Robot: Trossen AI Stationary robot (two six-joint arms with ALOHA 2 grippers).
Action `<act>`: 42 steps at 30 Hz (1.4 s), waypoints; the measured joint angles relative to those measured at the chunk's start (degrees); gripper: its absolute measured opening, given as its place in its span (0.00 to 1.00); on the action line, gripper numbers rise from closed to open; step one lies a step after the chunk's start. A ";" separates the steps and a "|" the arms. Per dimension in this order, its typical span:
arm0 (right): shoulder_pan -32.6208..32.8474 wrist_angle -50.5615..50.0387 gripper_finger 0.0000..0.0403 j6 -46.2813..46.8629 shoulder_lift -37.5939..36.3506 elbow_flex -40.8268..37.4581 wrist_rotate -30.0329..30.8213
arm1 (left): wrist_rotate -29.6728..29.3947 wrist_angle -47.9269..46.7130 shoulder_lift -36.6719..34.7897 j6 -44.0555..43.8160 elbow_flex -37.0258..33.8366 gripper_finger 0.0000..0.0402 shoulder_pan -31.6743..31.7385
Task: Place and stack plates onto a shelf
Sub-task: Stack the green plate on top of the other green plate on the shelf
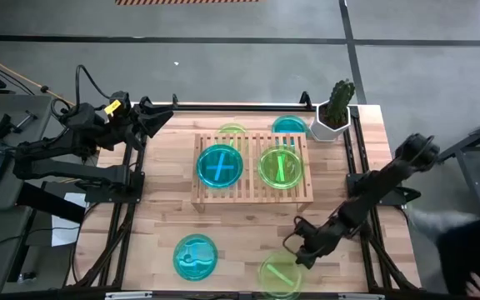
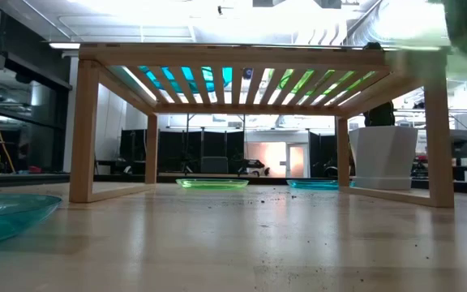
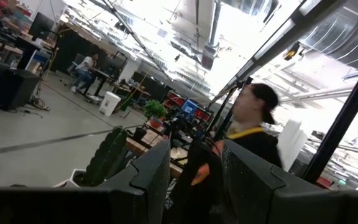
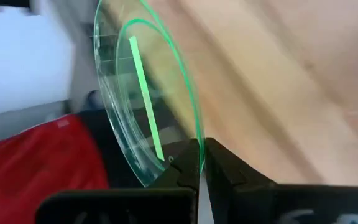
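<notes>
Landmark: we place everything against the shelf (image 1: 252, 171), the slatted wooden rack in the middle of the table (image 1: 165, 225).
On the shelf: we count two stacks or single plates on top, a blue one (image 1: 220, 165) on its left half and a green one (image 1: 280, 167) on its right half; how many plates each holds we cannot tell.
Behind the shelf: a green plate (image 1: 233, 129) and a blue plate (image 1: 288, 125) lie on the table on the shelf's far side, beside the potted cactus (image 1: 337, 107).
In front of the shelf: a blue plate (image 1: 195, 256) lies on the table, left of centre.
Right gripper (image 1: 297, 252): in front of the shelf toward its right end, clenched on the rim of a green plate (image 1: 280, 273), which looks lifted and tilted.
Left gripper (image 1: 158, 117): waiting off the shelf's far left corner, its fingers parted on nothing.
Progress: we judge the job partly done; the gripped plate and three on the table remain.
Right wrist view only: the fingers (image 4: 225, 168) pinching the green rim (image 4: 194, 140), which the high view blurs.
Low view only: the two far plates seen under the shelf, flat on the table.
Left wrist view only: a person seated in the room beyond.
</notes>
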 joint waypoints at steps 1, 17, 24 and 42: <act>-0.15 -0.30 0.00 -0.64 -1.99 0.00 -0.13 | -0.04 0.02 -0.02 0.07 0.00 0.33 0.00; -34.60 -22.90 0.00 -36.38 -11.15 24.83 -4.23 | -0.14 0.02 -0.09 2.12 0.00 0.33 -0.02; -52.18 -31.51 0.00 -50.43 -0.22 40.28 -9.59 | -0.17 0.07 -0.09 2.53 0.00 0.33 -0.02; -57.19 -70.33 0.00 -64.80 -9.73 46.11 -17.12 | -1.32 0.50 0.08 4.51 -0.01 0.33 -0.02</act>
